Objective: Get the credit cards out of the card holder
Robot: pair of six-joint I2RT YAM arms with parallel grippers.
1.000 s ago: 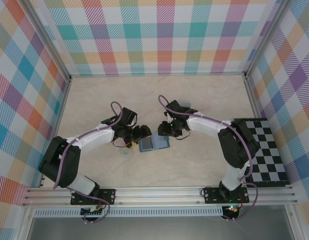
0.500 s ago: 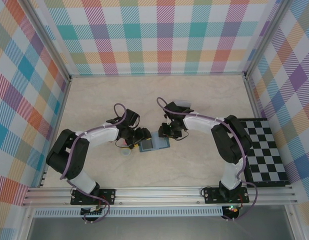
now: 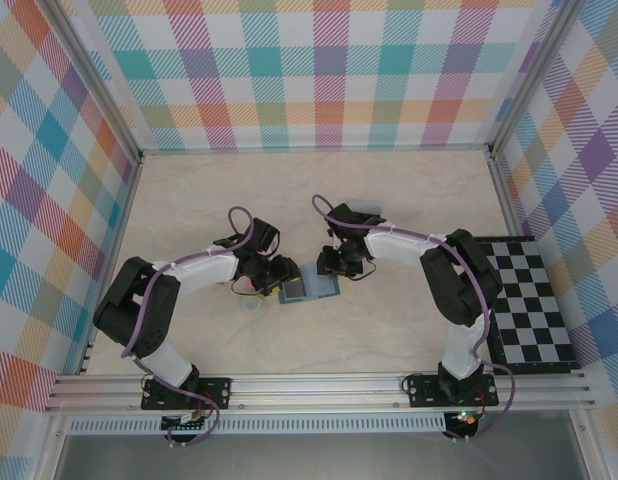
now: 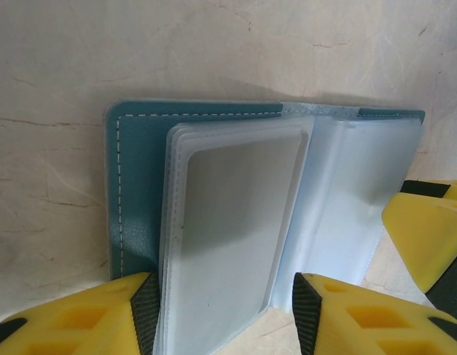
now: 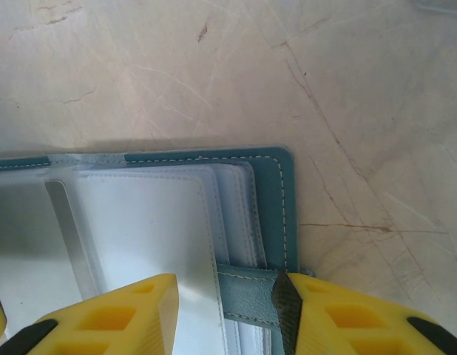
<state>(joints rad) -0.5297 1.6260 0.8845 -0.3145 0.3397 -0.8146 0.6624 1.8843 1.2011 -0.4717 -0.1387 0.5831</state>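
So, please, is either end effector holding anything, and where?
Seemingly nothing: both open, the left end effector straddles the holder's sleeves, the right end effector its strap.

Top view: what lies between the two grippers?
The open card holder, flat on the table, lies between the left gripper and right gripper. The left wrist view shows its clear sleeves, the top one holding a grey card.

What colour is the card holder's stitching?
White, against the teal card holder; clearest in left wrist view.
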